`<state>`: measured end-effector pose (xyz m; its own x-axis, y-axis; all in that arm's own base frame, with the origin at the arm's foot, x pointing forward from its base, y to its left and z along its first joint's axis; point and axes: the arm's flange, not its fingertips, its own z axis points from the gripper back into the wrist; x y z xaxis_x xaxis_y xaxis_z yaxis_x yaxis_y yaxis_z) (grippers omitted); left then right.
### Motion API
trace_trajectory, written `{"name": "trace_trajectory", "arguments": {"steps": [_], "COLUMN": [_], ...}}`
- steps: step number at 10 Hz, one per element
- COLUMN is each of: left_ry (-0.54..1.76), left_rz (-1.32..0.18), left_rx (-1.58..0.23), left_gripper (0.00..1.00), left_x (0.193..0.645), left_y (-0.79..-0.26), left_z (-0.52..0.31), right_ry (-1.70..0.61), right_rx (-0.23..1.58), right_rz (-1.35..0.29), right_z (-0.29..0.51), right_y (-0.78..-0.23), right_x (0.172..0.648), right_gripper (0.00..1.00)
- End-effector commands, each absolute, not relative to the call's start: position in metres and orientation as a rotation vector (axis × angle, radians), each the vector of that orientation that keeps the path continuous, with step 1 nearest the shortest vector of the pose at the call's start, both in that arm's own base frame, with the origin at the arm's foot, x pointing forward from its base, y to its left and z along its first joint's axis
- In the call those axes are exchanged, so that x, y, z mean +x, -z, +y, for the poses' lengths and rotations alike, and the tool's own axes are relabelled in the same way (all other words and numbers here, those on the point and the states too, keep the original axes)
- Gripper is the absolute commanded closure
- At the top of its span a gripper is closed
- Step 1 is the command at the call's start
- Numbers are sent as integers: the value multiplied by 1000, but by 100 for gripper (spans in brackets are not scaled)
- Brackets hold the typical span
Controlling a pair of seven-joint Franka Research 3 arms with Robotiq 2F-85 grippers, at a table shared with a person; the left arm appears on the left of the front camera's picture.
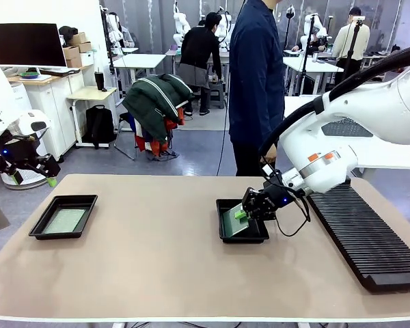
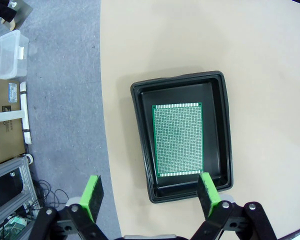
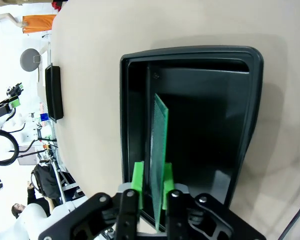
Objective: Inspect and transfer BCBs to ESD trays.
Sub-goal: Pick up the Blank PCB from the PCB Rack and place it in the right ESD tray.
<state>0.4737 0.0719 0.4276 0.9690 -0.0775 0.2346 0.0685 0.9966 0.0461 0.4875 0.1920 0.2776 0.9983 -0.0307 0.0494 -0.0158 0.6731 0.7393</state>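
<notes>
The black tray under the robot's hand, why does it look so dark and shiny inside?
In the right wrist view the tray floor reflects pale glare near its lower corner, and the upright board casts shade beside it; in the front view that tray is small and slightly soft.

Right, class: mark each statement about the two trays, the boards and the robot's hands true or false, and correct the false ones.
1. The left tray has a board lying flat inside. True.
2. The right hand holds its board flat against the tray floor. False: the board stands on edge between the pads, over the right tray.
3. The left hand is open and holds nothing. True.
4. The ribbed rack sits between the two trays. False: it lies at the table's right end, beyond the right tray.
</notes>
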Motion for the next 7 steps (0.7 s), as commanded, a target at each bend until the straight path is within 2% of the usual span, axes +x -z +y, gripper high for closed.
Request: {"name": "trace_trajectory", "arguments": {"steps": [1,5,7], "left_ry": [74,74,74], "left_rz": [-244,-244,-244], "left_rx": [34,34,34], "left_gripper": [0,0,0], "left_x": [472,472,472], "left_y": [-427,-427,-427], "left_z": [73,73,73], "right_ry": [28,22,18], "right_rx": [748,586,426], "right_rz": [-64,-72,-97], "right_z": [198,214,224], "right_y": [-290,-318,-331], "right_x": [483,482,483], "right_gripper": [60,25,7]}}
